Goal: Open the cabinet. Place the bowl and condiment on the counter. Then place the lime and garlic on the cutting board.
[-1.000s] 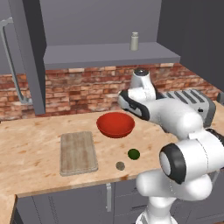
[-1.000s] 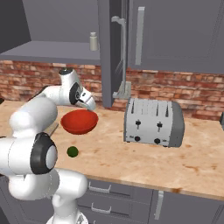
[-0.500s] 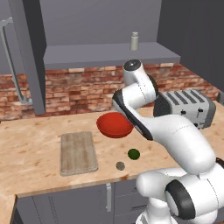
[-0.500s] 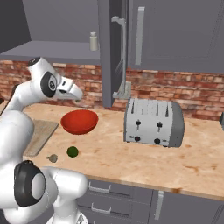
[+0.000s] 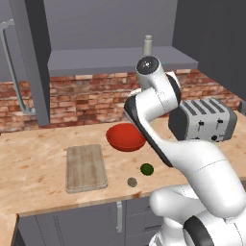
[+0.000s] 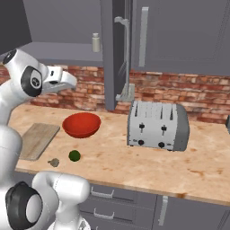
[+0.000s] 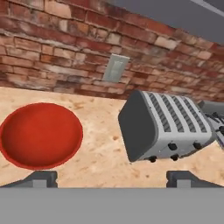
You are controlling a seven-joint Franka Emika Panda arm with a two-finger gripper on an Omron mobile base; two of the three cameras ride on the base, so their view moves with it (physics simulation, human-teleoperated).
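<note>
The gripper [image 7: 111, 178] is spread wide and holds nothing. The bowl [image 5: 126, 137] is set on the counter [image 5: 33, 166] at frame centre. The condiment bottle [image 5: 148, 45], on the open cabinet shelf at upper centre, is judged light, stiff and smooth; a grasp across its mid-body is advised. In the right base view the lime [image 6: 74, 156] and garlic [image 6: 54, 162] are seen beside the cutting board [image 6: 35, 140]; the hand view adds the toaster [image 7: 164, 127]
</note>
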